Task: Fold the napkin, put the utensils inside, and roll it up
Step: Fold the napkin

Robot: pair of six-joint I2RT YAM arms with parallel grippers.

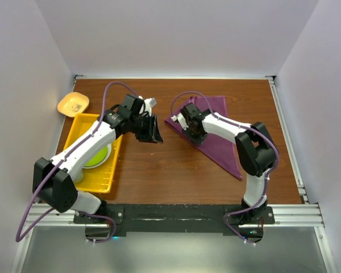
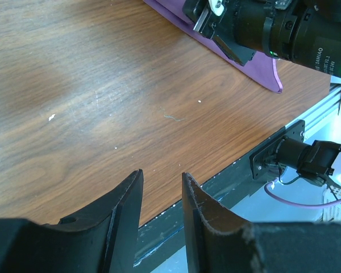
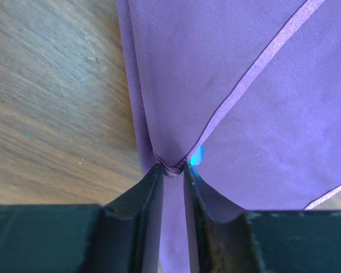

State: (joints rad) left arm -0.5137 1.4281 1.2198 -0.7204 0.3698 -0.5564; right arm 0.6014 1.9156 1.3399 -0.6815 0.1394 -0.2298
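Observation:
The plum-purple napkin (image 1: 219, 151) lies on the right half of the wooden table, folded into a long triangle. My right gripper (image 1: 194, 135) is down at its left edge. In the right wrist view the gripper (image 3: 173, 168) is shut on a small pinch of the napkin (image 3: 216, 85), with hemmed edges fanning out from the tips. My left gripper (image 1: 152, 135) hovers over bare wood to the left of the napkin. Its jaws (image 2: 162, 173) stand open with nothing between them. The napkin's edge (image 2: 261, 77) shows far off in that view. No utensils show in any view.
A yellow tray (image 1: 82, 122) with a green plate (image 1: 99, 154) in it stands on the left, under my left arm. A small yellow dish (image 1: 73, 103) sits behind it. The right arm's wrist (image 2: 273, 28) shows in the left wrist view, over the napkin.

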